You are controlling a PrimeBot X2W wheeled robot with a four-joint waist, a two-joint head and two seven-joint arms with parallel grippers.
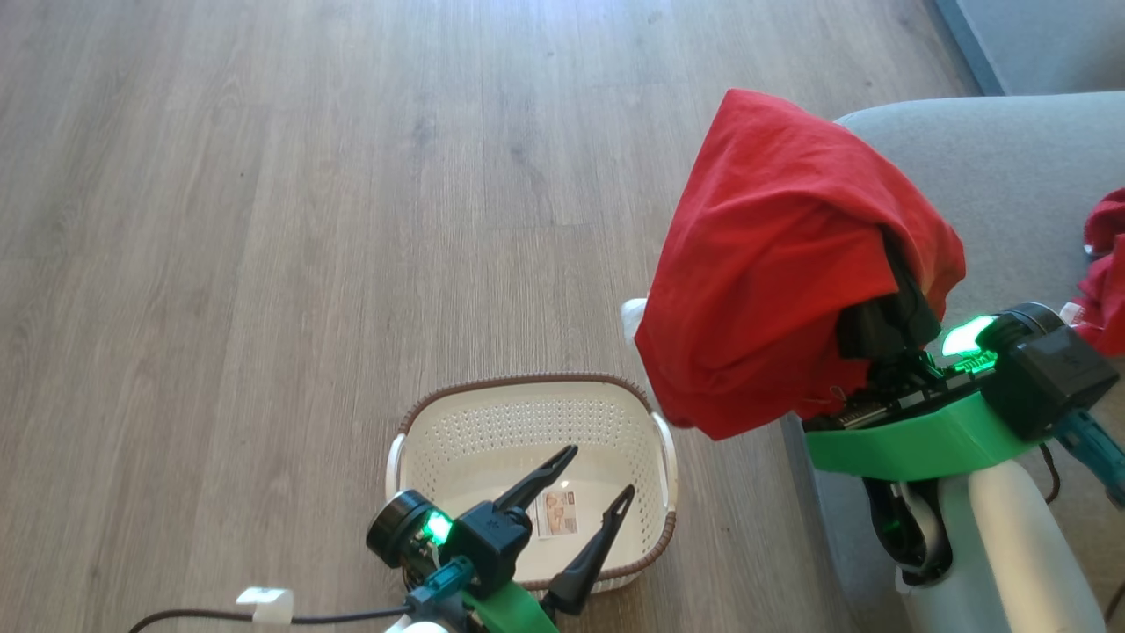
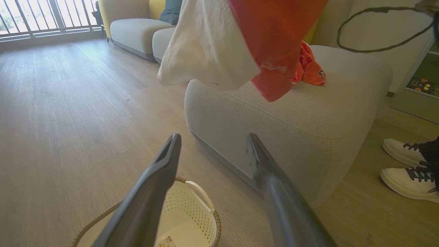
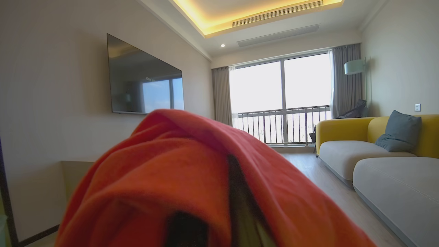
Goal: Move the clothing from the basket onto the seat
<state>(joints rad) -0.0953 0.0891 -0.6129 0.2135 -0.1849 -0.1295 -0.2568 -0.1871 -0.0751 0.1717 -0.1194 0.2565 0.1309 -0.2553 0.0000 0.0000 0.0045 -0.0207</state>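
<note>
The right claw [image 1: 881, 323] is closed, its fingers buried in a red garment [image 1: 773, 264] that drapes over them like a hood. It holds the garment in the air above the rounded corner of the grey seat [image 1: 967, 176], to the right of the basket [image 1: 527, 380]. From the left wrist, the garment [image 2: 274, 34] hangs down with a white section [image 2: 205, 44] beside the red, its lowest tip over the seat's [image 2: 291, 113] stitched edge; whether it touches cannot be told. From the right wrist, the cloth [image 3: 192, 178] looks soft and orange-red, bunched in thick folds.

The cream basket sits on the wooden floor [image 1: 264, 264] just beside the seat. It has perforated walls, a brown woven rim and white handles, and a sticker with a brownish picture lies on its bottom. The left claw [image 1: 600, 472] hovers over it, fingers spread wide and gripping nothing.

A second red garment [image 1: 1103, 264] lies crumpled on the seat's top, showing a small dark print in the left wrist view [image 2: 308, 70]. A person's white shoes [image 2: 408, 171] stand on the floor beyond the seat.
</note>
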